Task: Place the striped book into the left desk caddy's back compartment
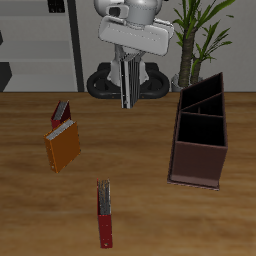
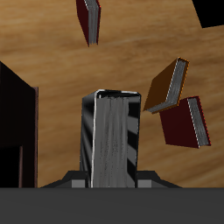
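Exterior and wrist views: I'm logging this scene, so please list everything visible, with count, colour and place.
striped book: one, black and white, upright in the gripper above the table.
orange book: one, standing on the table, away from the caddy.
dark red books: two, one just behind the orange book, one near the table's front edge.
left desk caddy: one, reddish-brown, several sections, on the table.
table: one, wood brown.
plant: one, green, behind the table.
gripper: one, shut on the striped book.

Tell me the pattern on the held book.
Black-and-white vertical stripes on the book, clearest in the wrist view.
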Motion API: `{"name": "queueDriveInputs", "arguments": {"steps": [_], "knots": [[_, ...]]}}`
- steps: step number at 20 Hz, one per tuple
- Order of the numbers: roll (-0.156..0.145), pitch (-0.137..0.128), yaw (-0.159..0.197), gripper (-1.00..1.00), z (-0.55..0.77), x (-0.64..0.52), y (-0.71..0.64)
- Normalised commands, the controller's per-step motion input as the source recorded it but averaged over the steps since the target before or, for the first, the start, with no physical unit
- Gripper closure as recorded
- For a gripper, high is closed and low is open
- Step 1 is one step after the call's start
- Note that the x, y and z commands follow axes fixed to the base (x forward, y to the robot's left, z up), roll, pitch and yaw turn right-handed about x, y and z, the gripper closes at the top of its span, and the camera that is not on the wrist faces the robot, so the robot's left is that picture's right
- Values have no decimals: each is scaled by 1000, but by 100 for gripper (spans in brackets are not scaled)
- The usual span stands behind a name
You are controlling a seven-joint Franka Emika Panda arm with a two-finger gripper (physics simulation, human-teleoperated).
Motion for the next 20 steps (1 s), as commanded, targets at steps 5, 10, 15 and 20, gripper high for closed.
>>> {"name": "queueDriveInputs", "arguments": {"steps": [5, 10, 15, 20], "knots": [[-42, -14, -21, 100, -53, -463, 206], [75, -7, 34, 100, -151, -462, 447], [92, -32, 61, 100, -112, -404, 519], [56, -7, 30, 100, -29, -164, 374]]}}
